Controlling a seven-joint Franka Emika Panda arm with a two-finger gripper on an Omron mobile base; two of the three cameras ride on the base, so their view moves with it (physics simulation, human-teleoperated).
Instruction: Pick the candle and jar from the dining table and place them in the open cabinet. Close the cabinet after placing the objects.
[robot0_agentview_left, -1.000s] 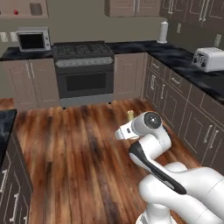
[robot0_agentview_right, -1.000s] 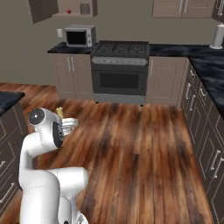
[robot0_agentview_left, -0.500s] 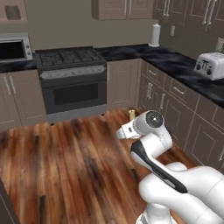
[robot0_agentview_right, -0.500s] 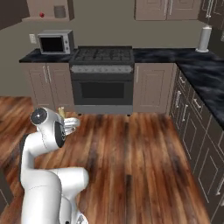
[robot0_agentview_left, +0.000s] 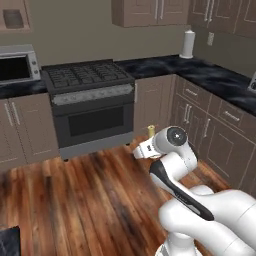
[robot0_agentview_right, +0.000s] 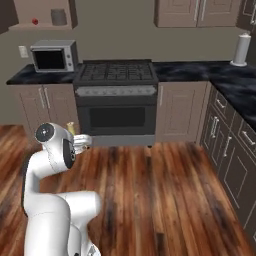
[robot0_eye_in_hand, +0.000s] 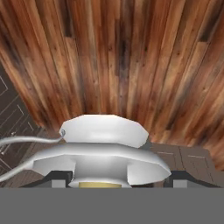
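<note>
A: How is the arm finished?
B: Glossy white, rounded segments are seen, with a dark band along one link.
A: And the joint cap?
B: A dark disc ringed in grey.

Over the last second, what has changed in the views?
The base turned: the stove and microwave slid left across both base views, so the camera moved, not the things. The tool stays closed on the candle, arm pose unchanged.

Black counter: microwave at left, paper towel roll at right
</note>
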